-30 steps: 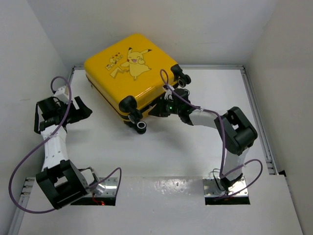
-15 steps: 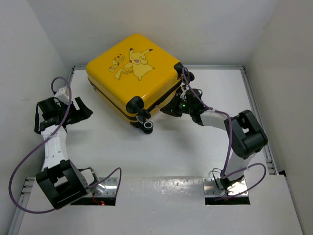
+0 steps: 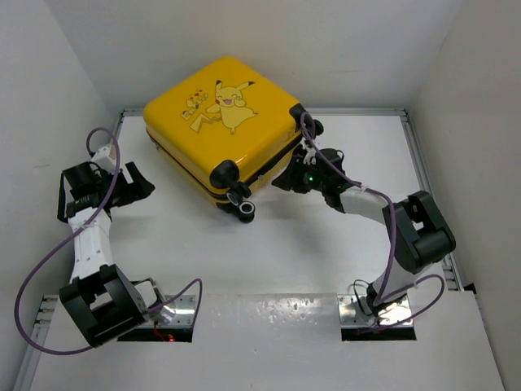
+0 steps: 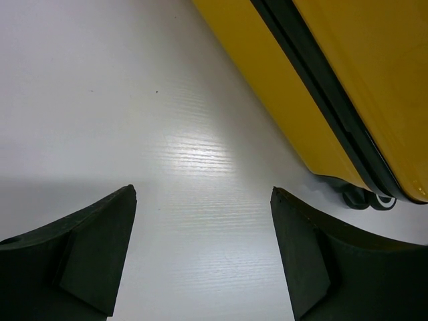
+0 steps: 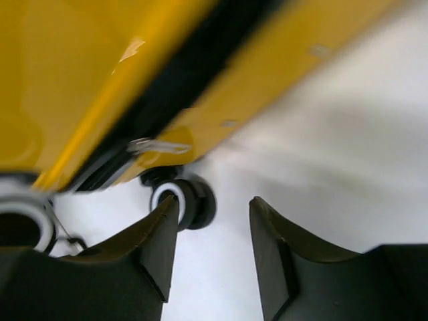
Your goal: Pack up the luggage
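While the luggage [image 3: 224, 122] lies shut at the far side of the bench [image 3: 326, 244], right gripper [image 3: 286, 177] sits part-open and empty by its wheeled edge, left gripper [image 3: 140, 181] wide open, empty, left of it.

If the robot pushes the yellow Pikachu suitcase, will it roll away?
Probably not. The suitcase lies flat on the table with its wheels sticking out sideways, so it would likely slide. Its shell looks hard and shiny, so it is probably stiff and slippery to grab.

The white desk [image 3: 269, 252] carries the yellow luggage [image 3: 220, 122], which lies closed and flat on its far left part, printed side up, wheels facing right.
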